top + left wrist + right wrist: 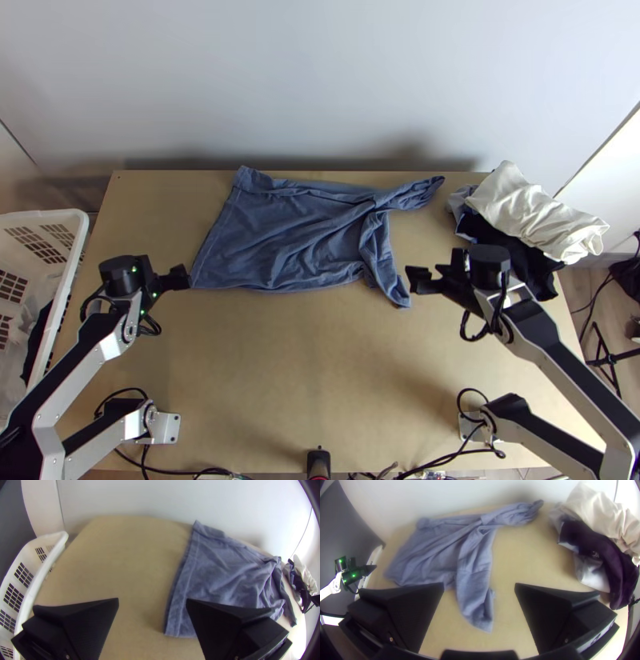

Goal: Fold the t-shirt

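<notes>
A blue t-shirt [280,236] lies rumpled across the desk [272,384], upper centre of frame, as left tool [152,601] and right tool [479,586] gape wide, empty; its bunched sleeves [412,194] likely need drawing flat before folding.

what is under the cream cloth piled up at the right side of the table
Under the crumpled cream cloth there is a dark, near-black cloth, with some pale grey cloth poking out beneath that. Anything deeper is covered and can't be seen.
</notes>
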`<action>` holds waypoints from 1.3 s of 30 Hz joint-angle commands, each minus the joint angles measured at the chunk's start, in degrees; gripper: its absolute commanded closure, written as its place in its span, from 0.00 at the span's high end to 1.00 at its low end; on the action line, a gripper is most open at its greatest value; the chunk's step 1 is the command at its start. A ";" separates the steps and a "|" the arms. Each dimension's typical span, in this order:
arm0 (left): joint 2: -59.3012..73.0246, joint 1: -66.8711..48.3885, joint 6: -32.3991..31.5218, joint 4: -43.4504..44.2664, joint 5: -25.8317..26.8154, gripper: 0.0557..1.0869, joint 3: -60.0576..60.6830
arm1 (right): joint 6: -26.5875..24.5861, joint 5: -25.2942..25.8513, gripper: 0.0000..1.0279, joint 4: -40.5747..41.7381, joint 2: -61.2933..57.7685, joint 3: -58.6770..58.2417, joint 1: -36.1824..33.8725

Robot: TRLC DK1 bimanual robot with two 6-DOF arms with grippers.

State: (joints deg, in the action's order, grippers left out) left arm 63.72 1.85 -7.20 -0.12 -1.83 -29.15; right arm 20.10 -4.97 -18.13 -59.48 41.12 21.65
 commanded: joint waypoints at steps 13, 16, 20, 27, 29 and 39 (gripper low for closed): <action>11.60 -2.73 -1.50 5.22 0.59 0.95 0.93 | -0.06 -2.41 0.95 -11.05 9.21 -6.93 2.96; 12.39 -3.87 -2.47 6.01 -0.02 0.95 0.32 | 0.03 -4.26 0.95 -11.14 9.74 -8.78 4.19; 12.83 -4.22 -3.26 8.03 -0.11 0.95 0.32 | -0.67 -4.34 0.95 -9.03 9.39 -11.07 4.45; 14.41 -4.31 -4.58 10.67 -1.69 0.95 0.41 | -1.20 -4.34 0.95 -0.68 4.46 -14.93 5.42; 14.15 -4.40 -4.58 10.67 -1.95 0.95 0.49 | -1.29 -4.26 0.95 1.17 3.15 -15.02 5.33; 13.18 -4.40 -3.52 6.98 -2.04 0.95 0.49 | -1.29 -4.26 0.95 0.20 2.18 -12.65 5.33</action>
State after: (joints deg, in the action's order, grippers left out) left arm 76.86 -2.52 -11.31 9.89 -3.66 -28.27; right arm 18.83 -9.28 -18.02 -56.40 27.42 26.85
